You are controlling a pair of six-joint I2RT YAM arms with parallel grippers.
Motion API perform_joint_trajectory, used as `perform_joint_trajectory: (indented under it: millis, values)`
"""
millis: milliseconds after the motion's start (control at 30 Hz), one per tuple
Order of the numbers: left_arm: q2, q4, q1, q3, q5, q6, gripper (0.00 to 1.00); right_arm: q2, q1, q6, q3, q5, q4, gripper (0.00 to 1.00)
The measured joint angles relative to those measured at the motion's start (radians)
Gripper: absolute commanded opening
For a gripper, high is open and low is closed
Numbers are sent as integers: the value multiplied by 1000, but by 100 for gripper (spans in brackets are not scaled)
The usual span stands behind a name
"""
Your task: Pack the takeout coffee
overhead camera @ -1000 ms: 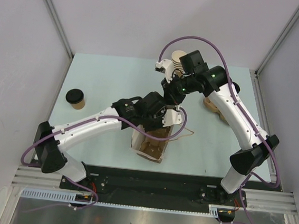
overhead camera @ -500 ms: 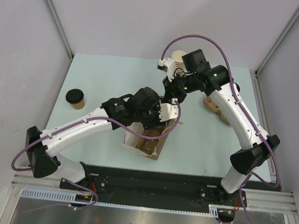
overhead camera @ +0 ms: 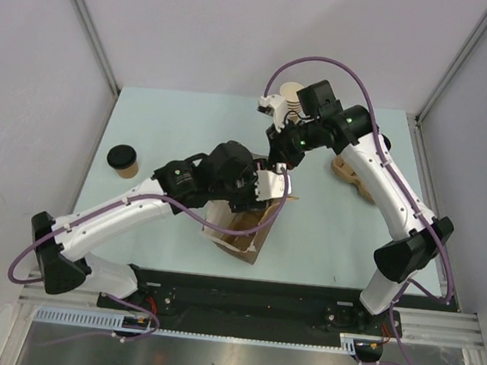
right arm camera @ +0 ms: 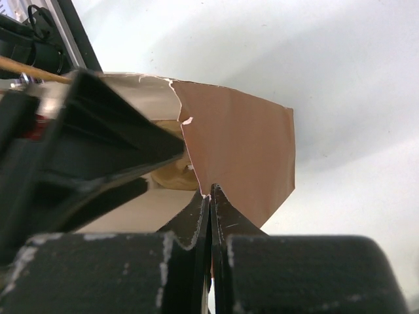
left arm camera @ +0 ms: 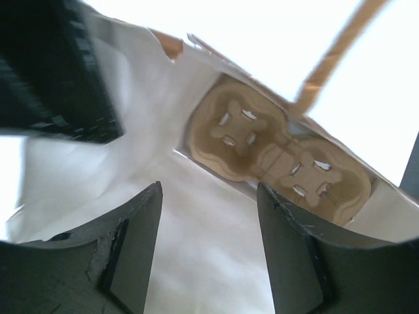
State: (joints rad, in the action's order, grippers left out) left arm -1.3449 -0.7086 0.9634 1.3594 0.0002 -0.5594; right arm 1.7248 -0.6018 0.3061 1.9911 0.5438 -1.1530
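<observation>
Brown kraft outside and white inside, the paper bag (overhead camera: pixel 240 234) sits in the middle of the surface (overhead camera: pixel 172 115) with its mouth held wide. In my left wrist view I look straight down into it: a moulded-pulp cup tray (left arm camera: pixel 275 154) lies flat on the bottom with both wells empty. A twisted paper handle (left arm camera: pixel 327 59) crosses the upper corner.

The left jaws stand open at the bag's mouth, with white lining on either side and nothing between them. The right jaws are closed, pinching the brown edge of the bag wall (right arm camera: pixel 242 157) on the far side. I read that as the right arm (overhead camera: pixel 381 187) holding the bag open.

The takeout coffee (overhead camera: pixel 124 160), a small tan cup under a black lid, stands upright near the left edge of the surface. It is well apart from the bag and from both arms. A stack of lidless paper cups (overhead camera: pixel 290 92) sits at the far side, behind the right wrist.

By my reckoning the preparation is done: the bag is open and the tray is seated inside. The main step is not yet done. I need to bring the left arm (overhead camera: pixel 128 215) out of the bag and across to the cup. Then I grip the cup below its lid, carry it over the rim and lower it into one of the wells.
</observation>
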Motion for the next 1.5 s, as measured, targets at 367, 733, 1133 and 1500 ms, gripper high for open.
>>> perform_joint_trajectory:
  millis: [367, 733, 1133, 1500]
  values:
    - [71, -69, 8, 64, 96, -80, 65, 14, 13, -7, -8, 4, 2, 0]
    - [196, -126, 9, 100, 303, -120, 68, 18, 28, -10, -34, 11, 21, 0]
    - [261, -143, -357, 306, 484, 149, 88, -55, 89, -57, -215, 30, 98, 0]
    - [366, -134, -788, 137, 508, 397, 99, -213, 99, -66, -387, 32, 218, 0]
